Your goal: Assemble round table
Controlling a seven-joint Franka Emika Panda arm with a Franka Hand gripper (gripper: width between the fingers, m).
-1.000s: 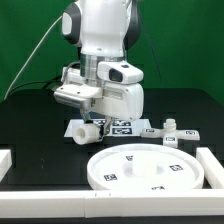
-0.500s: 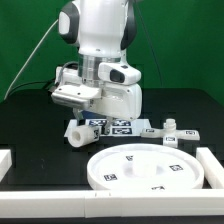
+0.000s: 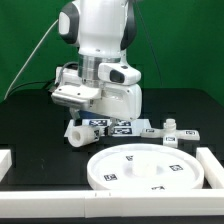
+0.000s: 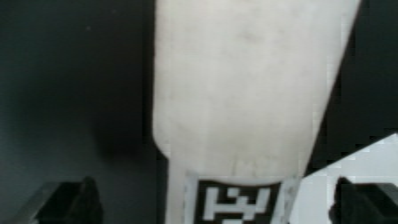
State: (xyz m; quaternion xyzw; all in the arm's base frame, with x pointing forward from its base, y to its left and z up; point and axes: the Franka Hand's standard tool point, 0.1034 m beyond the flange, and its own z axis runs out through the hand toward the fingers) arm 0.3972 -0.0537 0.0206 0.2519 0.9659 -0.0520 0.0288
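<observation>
- The gripper [image 4: 217, 203] hangs low over the leg [image 3: 80, 132], behind the disc [image 3: 150, 168] and toward the exterior view's left.
- Its fingers [image 4: 71, 200] stand wide apart, one on each side of the leg. A dark gap shows beside one finger, and they grip nothing.
- The leg lies on its side on the black table [image 3: 30, 130], apart from the disc, with a square tag [image 4: 231, 200] on it.
- The marker board [image 3: 118, 127] lies behind the disc, just beside the leg.
- A white rail [image 3: 212, 165] runs just beside the disc on the exterior view's right.
</observation>
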